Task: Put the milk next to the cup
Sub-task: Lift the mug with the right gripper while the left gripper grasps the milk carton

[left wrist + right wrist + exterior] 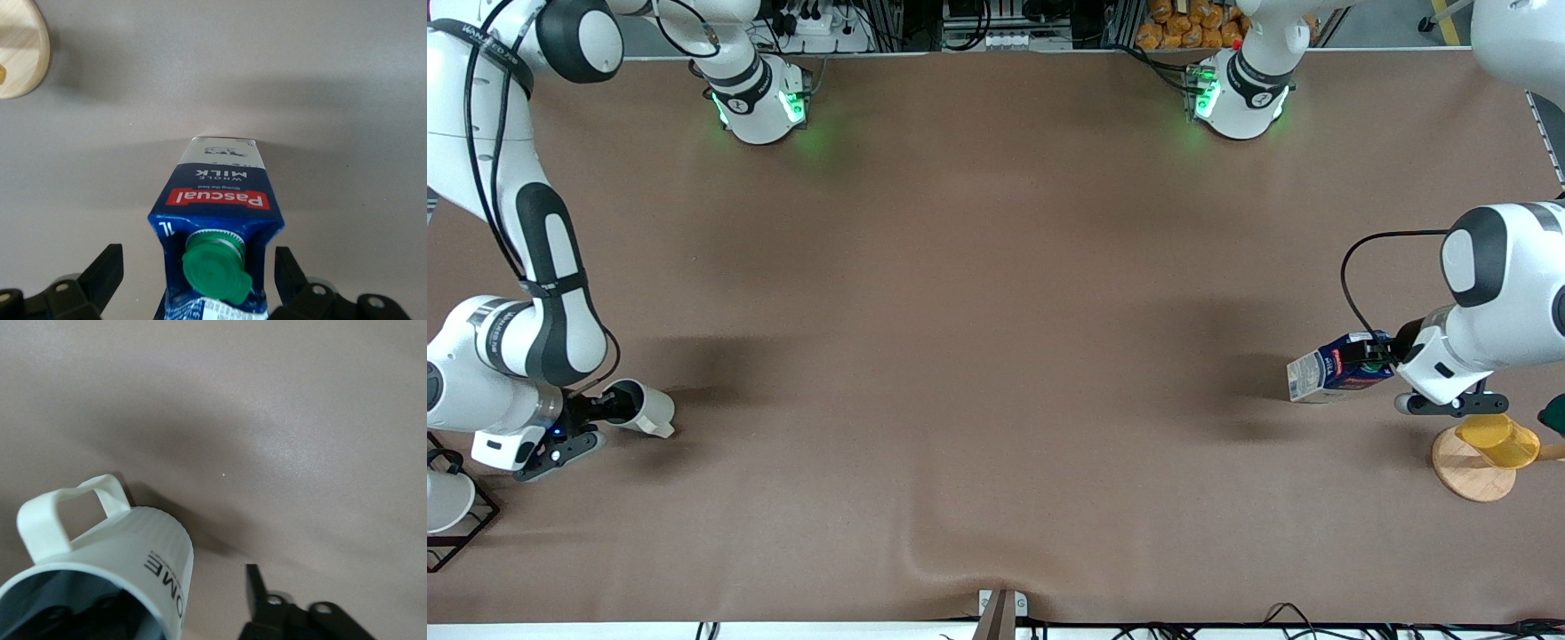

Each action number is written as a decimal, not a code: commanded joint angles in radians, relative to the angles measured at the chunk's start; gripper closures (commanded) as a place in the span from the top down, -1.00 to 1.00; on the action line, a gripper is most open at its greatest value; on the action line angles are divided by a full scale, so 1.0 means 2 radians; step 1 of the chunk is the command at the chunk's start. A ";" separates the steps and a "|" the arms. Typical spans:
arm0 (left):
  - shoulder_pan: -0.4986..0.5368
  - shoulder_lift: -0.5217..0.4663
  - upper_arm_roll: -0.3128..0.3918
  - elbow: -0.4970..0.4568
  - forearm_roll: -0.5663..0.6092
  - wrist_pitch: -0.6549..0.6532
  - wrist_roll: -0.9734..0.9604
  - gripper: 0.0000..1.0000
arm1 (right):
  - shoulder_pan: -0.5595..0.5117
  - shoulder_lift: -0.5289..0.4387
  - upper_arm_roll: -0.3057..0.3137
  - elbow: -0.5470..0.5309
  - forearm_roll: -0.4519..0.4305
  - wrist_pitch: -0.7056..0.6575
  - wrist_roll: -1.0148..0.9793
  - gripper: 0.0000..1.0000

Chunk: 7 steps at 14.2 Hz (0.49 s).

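From the front view, the left gripper point(1380, 357) is open around the milk's top at the left arm's end of the table, the carton standing upright. Just nearer the camera hangs a yellow cup point(1498, 440) on a wooden mug stand with a round base. At the right arm's end, the right gripper point(596, 411) is closing on the cup point(645, 409), which stands upright, well apart from the milk; a white cup point(445, 500) rests on a black wire rack point(467, 524) close by. In the left wrist view, the milk point(217, 220) shows its green cap point(217, 270) and red label, with the mug stand's base at the edge. In the right wrist view, the cup point(113, 573) shows its handle and grey interior, a finger inside its rim.
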<state>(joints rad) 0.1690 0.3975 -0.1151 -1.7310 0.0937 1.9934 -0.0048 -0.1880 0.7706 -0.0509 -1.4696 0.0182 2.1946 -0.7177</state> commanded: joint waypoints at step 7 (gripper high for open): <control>-0.011 0.001 -0.004 -0.017 0.014 0.023 -0.019 -0.17 | -0.010 0.002 0.010 0.011 0.053 0.003 -0.024 -1.00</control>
<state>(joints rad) 0.1438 0.4094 -0.1202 -1.7654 0.0948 2.0362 -0.0410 -0.1906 0.7707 -0.0482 -1.4672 0.0722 2.2022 -0.7231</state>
